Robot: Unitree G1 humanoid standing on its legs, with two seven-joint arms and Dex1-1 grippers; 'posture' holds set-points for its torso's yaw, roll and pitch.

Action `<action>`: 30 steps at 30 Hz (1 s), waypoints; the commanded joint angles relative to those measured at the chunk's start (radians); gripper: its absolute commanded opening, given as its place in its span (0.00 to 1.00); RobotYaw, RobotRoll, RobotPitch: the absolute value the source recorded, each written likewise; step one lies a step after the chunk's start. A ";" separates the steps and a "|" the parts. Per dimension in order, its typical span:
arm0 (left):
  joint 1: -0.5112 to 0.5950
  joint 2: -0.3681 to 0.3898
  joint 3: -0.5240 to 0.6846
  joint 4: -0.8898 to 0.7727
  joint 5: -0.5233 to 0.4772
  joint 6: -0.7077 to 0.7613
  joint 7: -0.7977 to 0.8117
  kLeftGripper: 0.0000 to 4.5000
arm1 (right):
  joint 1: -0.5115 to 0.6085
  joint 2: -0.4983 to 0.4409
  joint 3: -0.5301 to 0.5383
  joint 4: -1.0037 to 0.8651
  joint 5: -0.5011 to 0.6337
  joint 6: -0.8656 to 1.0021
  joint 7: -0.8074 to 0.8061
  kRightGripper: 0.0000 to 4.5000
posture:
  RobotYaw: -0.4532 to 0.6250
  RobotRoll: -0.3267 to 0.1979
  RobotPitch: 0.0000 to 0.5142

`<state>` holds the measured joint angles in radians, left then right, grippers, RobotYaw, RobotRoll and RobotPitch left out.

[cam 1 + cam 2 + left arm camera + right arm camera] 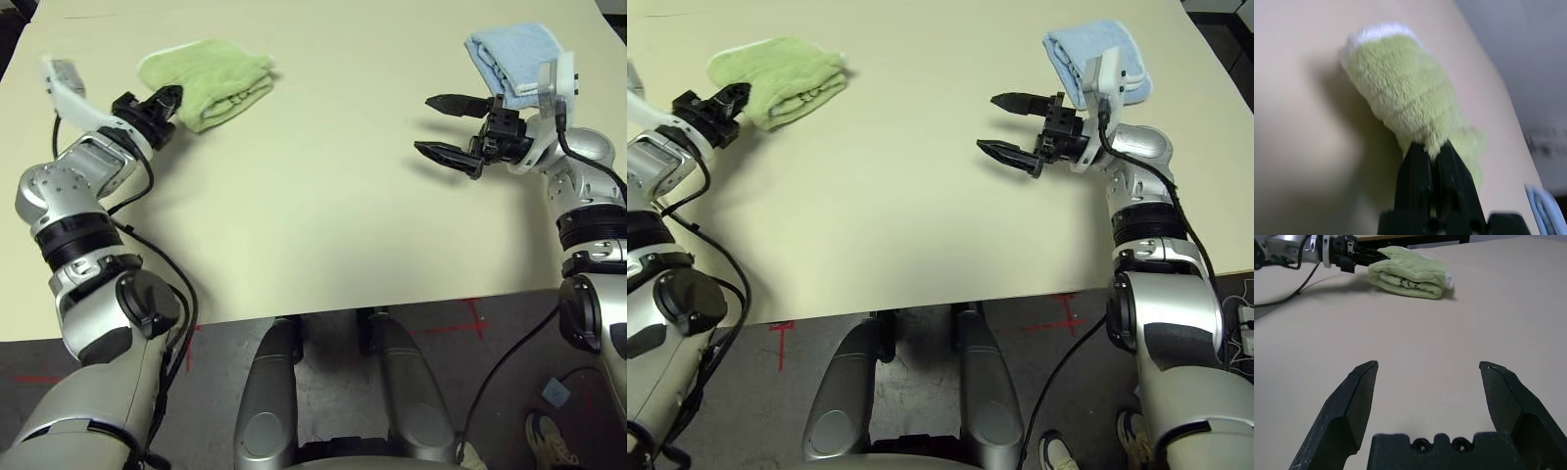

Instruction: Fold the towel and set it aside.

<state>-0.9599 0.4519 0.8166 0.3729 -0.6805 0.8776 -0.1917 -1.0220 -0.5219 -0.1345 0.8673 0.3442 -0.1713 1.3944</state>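
Left tool (172, 99), black two-fingered, clamped on near edge of folded light green terry towel (211, 78), lying on beige table (313, 215) at far left. Right tool (443, 125), fingers wide apart, holding nothing, well right of towel, just beside folded light blue cloth (509, 54).

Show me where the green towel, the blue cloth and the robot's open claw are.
green towel (211, 76), left eye view, middle of the folded bundle.
blue cloth (509, 49), left eye view, its top fold.
right gripper (443, 125), left eye view, midway between its spread fingertips.
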 commanded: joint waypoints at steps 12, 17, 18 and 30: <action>0.183 -0.045 0.023 -0.165 -0.118 -0.114 0.131 0.01 | 0.016 0.030 0.005 -0.127 0.025 0.074 -0.035 1.00 | 0.48 0.62 0.64; 0.218 -0.084 0.031 -0.221 -0.138 -0.184 0.217 0.01 | 0.028 0.026 0.007 -0.162 0.024 0.093 -0.037 1.00 | 0.48 0.62 0.63; 0.223 -0.100 0.033 -0.248 -0.145 -0.201 0.244 0.01 | 0.029 0.025 0.007 -0.164 0.023 0.094 -0.037 1.00 | 0.49 0.62 0.63; 0.209 -0.182 -0.004 -0.294 -0.151 -0.423 0.373 0.01 | 0.008 0.037 0.017 -0.134 0.013 0.086 -0.032 1.00 | 0.50 0.62 0.65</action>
<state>-0.7440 0.2755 0.8111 0.0616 -0.8252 0.4934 0.1670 -1.0129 -0.4857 -0.1245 0.7288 0.3613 -0.0792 1.3534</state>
